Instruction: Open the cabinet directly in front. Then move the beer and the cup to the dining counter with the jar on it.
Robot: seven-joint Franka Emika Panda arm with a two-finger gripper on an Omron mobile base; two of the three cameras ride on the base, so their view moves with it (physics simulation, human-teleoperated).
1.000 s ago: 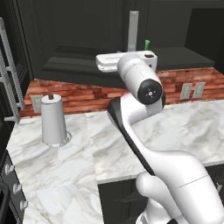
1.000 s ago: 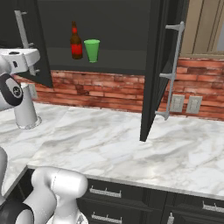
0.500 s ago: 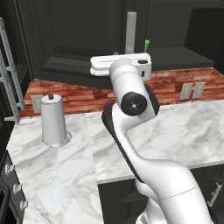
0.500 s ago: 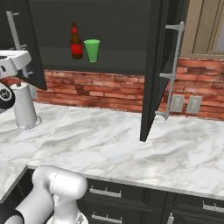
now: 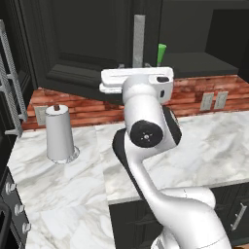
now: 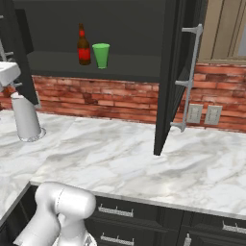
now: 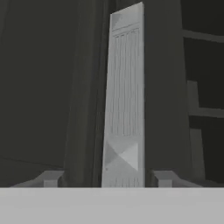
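The black cabinet [image 6: 120,29] stands open. On its shelf sit the brown beer [image 6: 83,45] with a red label and, right of it, the green cup [image 6: 101,55]; a sliver of the cup [image 5: 161,53] peeks past the door edge. My gripper [image 7: 108,179] is open and straddles the left door's silver bar handle [image 7: 124,100], with a gap on each side of the bar. In the left base view the gripper [image 5: 133,68] sits just under that handle [image 5: 138,41]. The dining counter and the jar are out of view.
The right door [image 6: 166,81] juts out over the marble worktop [image 6: 120,158], its bar handle [image 6: 190,79] facing right. A white paper-towel roll [image 5: 61,133] stands at the left by the red-brick backsplash [image 6: 120,98]. Another long handle [image 5: 12,82] hangs at the far left.
My fingers have spread off the left door's handle. The arm's elbow has sunk lower and the hand has slid further left. The left door has swung further open; the right door, beer and cup stay put.
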